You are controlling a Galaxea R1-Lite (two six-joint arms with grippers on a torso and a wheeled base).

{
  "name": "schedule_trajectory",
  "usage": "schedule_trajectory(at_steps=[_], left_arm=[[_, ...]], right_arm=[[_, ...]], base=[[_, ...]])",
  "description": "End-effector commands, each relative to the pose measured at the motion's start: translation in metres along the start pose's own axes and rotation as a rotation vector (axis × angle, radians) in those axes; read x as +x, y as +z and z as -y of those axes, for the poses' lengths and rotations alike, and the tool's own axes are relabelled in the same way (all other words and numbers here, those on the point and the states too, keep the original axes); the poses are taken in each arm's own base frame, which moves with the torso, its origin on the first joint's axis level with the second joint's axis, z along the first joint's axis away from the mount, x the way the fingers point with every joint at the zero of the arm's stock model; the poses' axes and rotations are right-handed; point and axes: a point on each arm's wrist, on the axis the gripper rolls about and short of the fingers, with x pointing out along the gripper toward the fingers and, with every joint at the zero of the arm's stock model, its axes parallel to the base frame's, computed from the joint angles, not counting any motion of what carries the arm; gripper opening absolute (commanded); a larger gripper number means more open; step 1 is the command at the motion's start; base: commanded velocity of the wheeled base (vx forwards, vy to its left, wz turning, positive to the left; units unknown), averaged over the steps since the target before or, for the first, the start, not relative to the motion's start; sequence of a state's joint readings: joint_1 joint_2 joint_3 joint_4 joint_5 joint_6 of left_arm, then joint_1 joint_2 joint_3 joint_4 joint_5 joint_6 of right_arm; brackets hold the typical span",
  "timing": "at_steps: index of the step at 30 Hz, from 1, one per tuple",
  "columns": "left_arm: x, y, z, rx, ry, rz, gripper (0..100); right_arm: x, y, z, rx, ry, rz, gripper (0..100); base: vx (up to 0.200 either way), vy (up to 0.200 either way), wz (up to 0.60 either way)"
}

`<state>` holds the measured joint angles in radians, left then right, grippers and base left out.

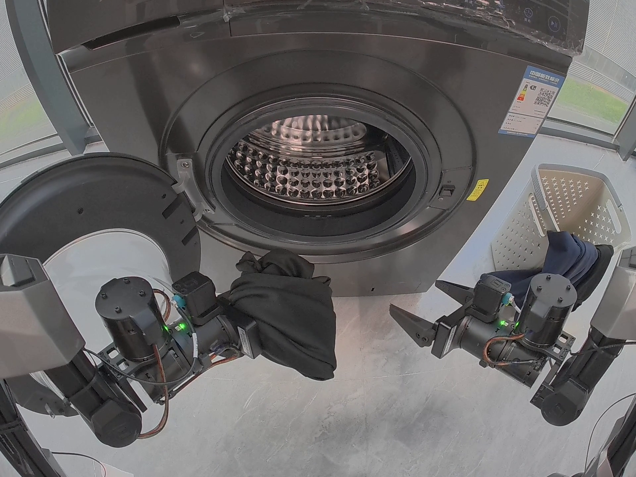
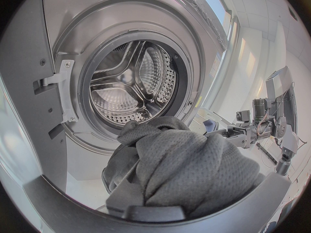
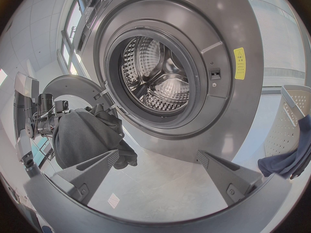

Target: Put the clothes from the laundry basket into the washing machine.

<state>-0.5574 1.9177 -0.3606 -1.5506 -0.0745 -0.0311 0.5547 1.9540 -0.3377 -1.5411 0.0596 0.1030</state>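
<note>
My left gripper (image 1: 264,331) is shut on a dark grey garment (image 1: 288,313), held low in front of the washing machine's open mouth (image 1: 311,167). The garment (image 2: 181,165) drapes over the fingers and hides them; it hangs just below the door opening, outside the drum (image 2: 129,84). The drum is bare metal inside. My right gripper (image 1: 416,299) stands open with nothing in it, lower right of the opening, beside the white laundry basket (image 1: 576,200). A navy garment (image 1: 570,256) hangs over the basket's edge, and a dark one lies behind it.
The machine's round door (image 1: 99,207) is swung open to the left, just behind my left arm. The basket (image 3: 291,120) stands on the floor to the right of the machine. The pale floor (image 1: 371,405) lies bare between the two arms.
</note>
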Motion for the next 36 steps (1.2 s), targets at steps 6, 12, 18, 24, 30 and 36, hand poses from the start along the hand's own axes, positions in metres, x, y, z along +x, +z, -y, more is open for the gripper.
schedule_trajectory(at_steps=[6,12,18,24,30,36], left_arm=[[0.002,-0.004,0.000,0.001,0.003,-0.012,0],[0.002,-0.005,0.000,-0.001,0.003,-0.015,0],[0.001,-0.006,0.004,-0.001,-0.012,-0.025,0],[0.001,-0.007,0.006,-0.001,-0.021,-0.028,0],[0.000,-0.009,0.009,-0.002,-0.031,-0.039,0],[0.001,-0.011,0.010,-0.003,-0.036,-0.042,0]], right_arm=[[0.000,-0.001,-0.003,-0.001,0.011,-0.004,100],[-0.001,-0.002,-0.003,0.000,0.012,-0.012,100],[-0.001,-0.002,-0.003,0.000,0.012,-0.012,100],[-0.001,-0.003,-0.003,-0.001,0.013,-0.012,100],[-0.001,-0.003,-0.003,-0.002,0.013,-0.012,100],[-0.001,-0.003,-0.004,-0.002,0.015,-0.014,100]], base=[[0.033,0.000,0.00],[0.167,0.000,0.00],[0.033,0.000,0.00],[0.167,0.000,0.00],[0.033,0.000,0.00],[0.200,0.000,0.00]])
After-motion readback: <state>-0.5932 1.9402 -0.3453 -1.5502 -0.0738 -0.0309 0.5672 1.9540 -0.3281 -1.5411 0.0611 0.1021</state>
